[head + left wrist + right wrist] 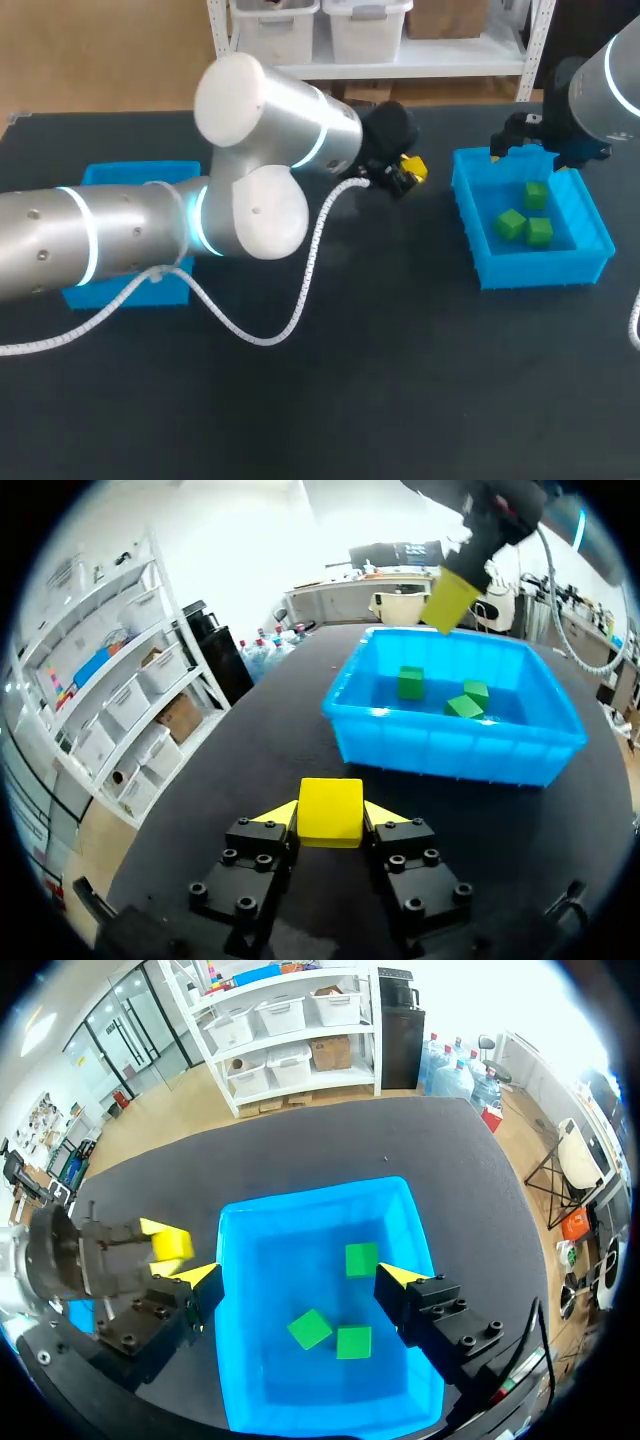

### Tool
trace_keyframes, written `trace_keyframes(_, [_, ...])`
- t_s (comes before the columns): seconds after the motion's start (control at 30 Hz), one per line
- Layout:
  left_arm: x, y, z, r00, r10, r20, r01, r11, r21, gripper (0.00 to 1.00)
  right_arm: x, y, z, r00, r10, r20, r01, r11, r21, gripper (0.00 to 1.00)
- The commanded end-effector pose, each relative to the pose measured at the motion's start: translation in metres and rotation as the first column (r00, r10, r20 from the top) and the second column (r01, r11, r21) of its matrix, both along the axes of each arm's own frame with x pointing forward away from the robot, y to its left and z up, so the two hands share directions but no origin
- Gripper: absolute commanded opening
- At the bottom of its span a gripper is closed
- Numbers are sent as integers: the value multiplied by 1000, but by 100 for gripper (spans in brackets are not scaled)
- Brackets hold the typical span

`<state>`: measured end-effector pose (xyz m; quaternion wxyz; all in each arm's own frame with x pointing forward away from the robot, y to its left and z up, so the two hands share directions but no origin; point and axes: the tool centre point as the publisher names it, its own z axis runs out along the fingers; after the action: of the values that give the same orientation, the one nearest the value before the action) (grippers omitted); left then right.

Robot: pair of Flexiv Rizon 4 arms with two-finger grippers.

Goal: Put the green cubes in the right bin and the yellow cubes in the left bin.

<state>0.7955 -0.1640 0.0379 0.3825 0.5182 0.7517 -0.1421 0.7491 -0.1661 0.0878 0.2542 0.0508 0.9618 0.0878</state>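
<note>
My left gripper [330,814] clamps a yellow cube [330,808]; my right gripper [300,1276] gapes over green cubes [361,1259] in the right bin [310,1193]; my left arm [120,240] masks most of the left bin [140,173].

I see glossy blue plastic right bin [450,745], matt black worktop [400,380], smooth matt yellow cube [330,812], satin silver metal on my left arm [270,100].

A black table [400,380] with the blue right bin [540,272] and blue left bin [135,174] well apart on it.
</note>
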Motion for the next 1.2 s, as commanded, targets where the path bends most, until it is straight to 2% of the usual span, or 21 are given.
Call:
trace_keyframes(0.03, [-25,50,35,999,50,12,-50,999,-10,0,-1,0,0,1000,-3,5,3,1000,-1,100])
trace_keyframes(0.3, [-35,127,73,981,190,29,-189,981,-42,0,-1,0,0,1000,-3,5,3,1000,-1,100])
trace_keyframes(0.57, [-42,197,92,936,352,29,-349,934,-74,0,-1,0,0,1000,-3,5,3,1000,-1,100])
trace_keyframes(0.73, [-53,235,101,895,446,9,-443,891,-99,0,-1,0,0,1000,-3,5,3,1000,-1,100])
trace_keyframes(0.93, [-66,281,105,828,560,-19,-558,822,-111,0,-1,0,0,1000,-3,5,3,1000,-1,100])
trace_keyframes(1.2, [-83,325,109,755,655,-46,-654,745,-132,0,-1,0,0,1000,-3,5,3,1000,-1,100])
